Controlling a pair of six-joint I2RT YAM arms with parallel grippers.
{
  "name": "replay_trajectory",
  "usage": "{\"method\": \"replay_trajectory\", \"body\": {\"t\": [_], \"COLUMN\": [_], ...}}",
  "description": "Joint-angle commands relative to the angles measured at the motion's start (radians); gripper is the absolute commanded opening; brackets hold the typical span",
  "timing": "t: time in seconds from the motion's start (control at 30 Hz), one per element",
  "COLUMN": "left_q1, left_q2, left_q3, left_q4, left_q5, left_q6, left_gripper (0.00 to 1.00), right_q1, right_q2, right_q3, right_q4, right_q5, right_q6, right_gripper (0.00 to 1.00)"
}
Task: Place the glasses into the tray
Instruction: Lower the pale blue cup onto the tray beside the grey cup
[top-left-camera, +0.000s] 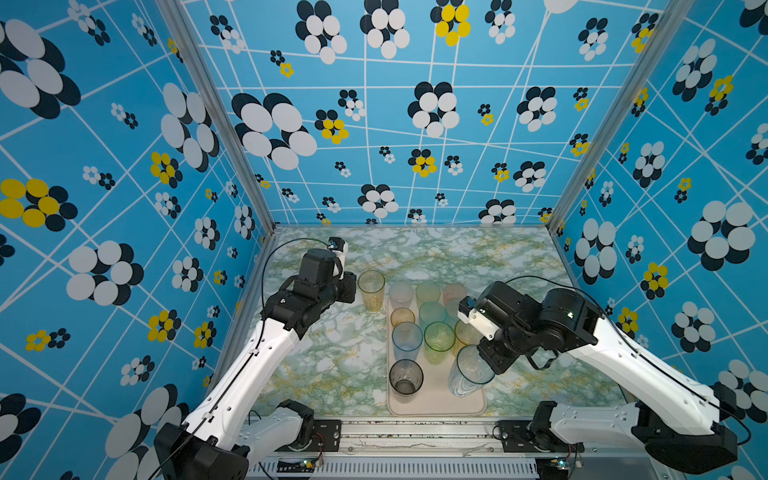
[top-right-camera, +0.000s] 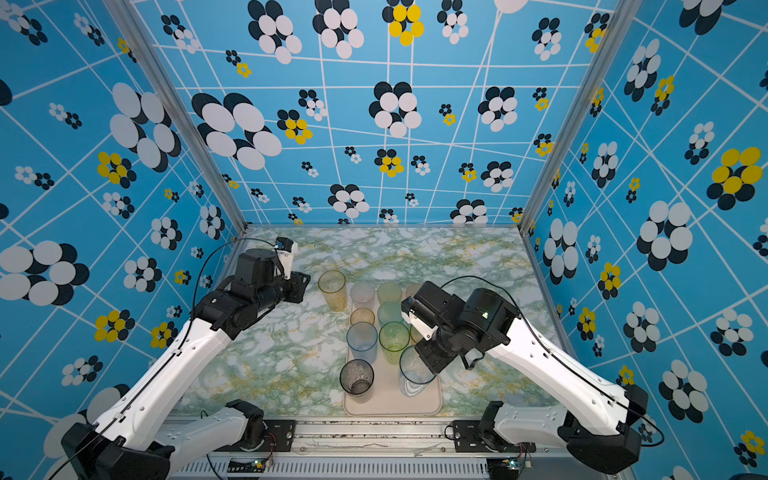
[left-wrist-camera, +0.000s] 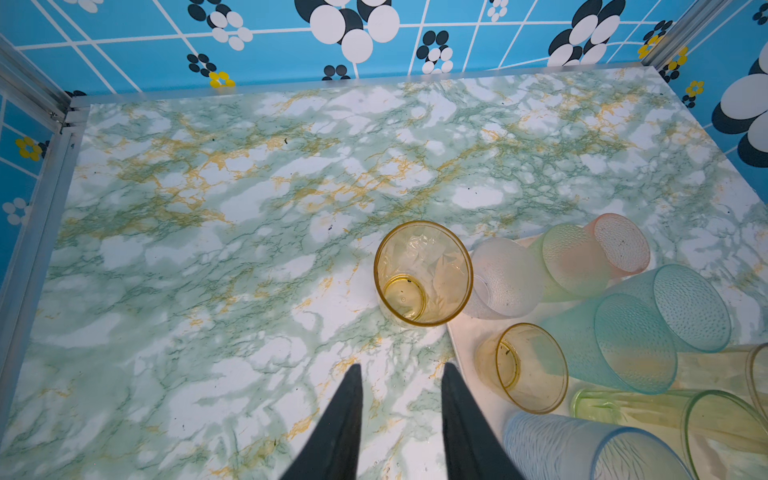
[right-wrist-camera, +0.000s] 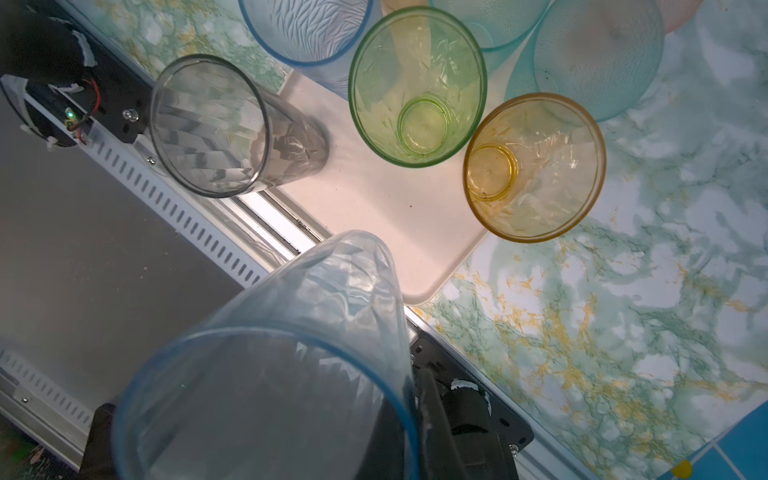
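Nearest the robot, the right gripper (top-left-camera: 486, 365) is pressed together on the rim of a tall clear glass (top-left-camera: 467, 374) with a blue edge. This glass leans, with its base over the near right corner of the tray (top-left-camera: 432, 401). Whether the base touches the tray is unclear.

The tray lies lengthwise on the table (top-left-camera: 332, 365), near its middle. At its near left end a grey glass (top-left-camera: 406, 377) stands upright. Behind it stand a blue glass (top-left-camera: 406, 340), a green glass (top-left-camera: 439, 341) and an amber glass (right-wrist-camera: 536, 166), the last partly hidden under the right arm in both top views. Farther on are a short amber glass (top-left-camera: 402, 318) and a teal glass (top-left-camera: 431, 313). At the far end a whitish glass (top-left-camera: 400, 294), a pale green glass (top-left-camera: 427, 293) and a pink glass (top-left-camera: 453, 293) form a row.

A tall yellow glass (top-left-camera: 371, 289) stands upright on the table, just beside the tray's far left corner. The left gripper (left-wrist-camera: 402, 370) faces it from close by, with its fingers spread and nothing between them.
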Motion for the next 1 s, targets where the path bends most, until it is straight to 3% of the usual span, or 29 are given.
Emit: {"method": "replay_trajectory", "body": {"t": [0.0, 0.2, 0.4, 0.97], "left_q1": [0.01, 0.009, 0.009, 0.008], "left_q2": [0.009, 0.015, 0.027, 0.055], "left_q3": [0.026, 0.026, 0.018, 0.025], "left_q4": [-0.007, -0.015, -0.003, -0.002], "left_q5": [0.024, 0.027, 0.028, 0.04], "left_q6": [0.007, 0.01, 0.005, 0.001], "left_gripper": [0.34, 0.34, 0.34, 0.33], "right_q1": [0.021, 0.058, 0.121, 0.13], "right_q2": [-0.005, -0.003, 0.063, 0.131], "right_q3": [-0.078, -0.194, -0.188, -0.279], "right_q4": [0.149, 0.292, 0.282, 0.368], "right_q5": [0.075, 0.085, 0.126, 0.101], "right_q6": [0.129, 0.208, 0.226, 0.262], "right_gripper": [0.0, 0.0, 0.0, 0.0]}}
